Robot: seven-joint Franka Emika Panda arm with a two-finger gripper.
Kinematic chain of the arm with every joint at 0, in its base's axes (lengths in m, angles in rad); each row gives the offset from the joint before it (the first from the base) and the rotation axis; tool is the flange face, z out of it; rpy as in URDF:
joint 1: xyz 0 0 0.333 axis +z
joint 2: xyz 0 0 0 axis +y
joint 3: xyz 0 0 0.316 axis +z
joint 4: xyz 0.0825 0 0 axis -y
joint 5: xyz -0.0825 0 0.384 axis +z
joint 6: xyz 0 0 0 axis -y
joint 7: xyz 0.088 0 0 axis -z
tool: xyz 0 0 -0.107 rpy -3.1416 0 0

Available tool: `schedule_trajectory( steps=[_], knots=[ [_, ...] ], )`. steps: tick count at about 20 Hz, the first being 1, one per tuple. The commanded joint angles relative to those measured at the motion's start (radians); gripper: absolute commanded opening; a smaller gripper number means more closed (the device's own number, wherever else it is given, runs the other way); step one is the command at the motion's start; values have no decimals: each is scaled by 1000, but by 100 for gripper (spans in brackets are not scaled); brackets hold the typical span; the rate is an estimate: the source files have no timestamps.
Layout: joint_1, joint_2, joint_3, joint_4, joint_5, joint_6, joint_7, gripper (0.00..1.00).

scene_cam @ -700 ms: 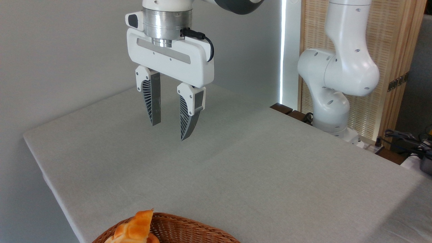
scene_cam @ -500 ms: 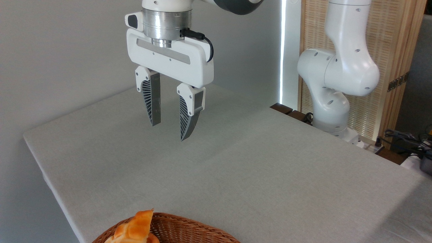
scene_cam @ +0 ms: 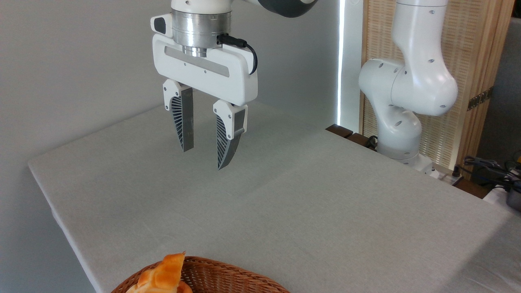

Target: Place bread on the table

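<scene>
The bread, a glossy golden-orange braided loaf with a pointed end, pokes up out of a brown wicker basket at the bottom edge of the view; its lower part is cut off by the frame. My gripper hangs high over the far-left part of the pale grey table, well behind the basket. It stands open, with nothing between its ribbed fingers.
The arm's white base stands beyond the table's right far edge, in front of a slatted wooden screen. Cables and dark gear lie at the far right. A grey wall runs behind the table on the left.
</scene>
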Motion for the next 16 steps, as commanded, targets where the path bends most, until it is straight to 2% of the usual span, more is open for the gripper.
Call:
schedule_trajectory(
  steps=[1, 8, 11, 16],
  knots=[
    [13, 8, -8, 22, -18, -22, 3, 100],
    [12, 19, -9, 27, -18, -16, 3, 100],
    [12, 24, -6, 22, -18, -8, 37, 100],
    [13, 76, 24, 10, -16, 112, 68, 100]
  ],
)
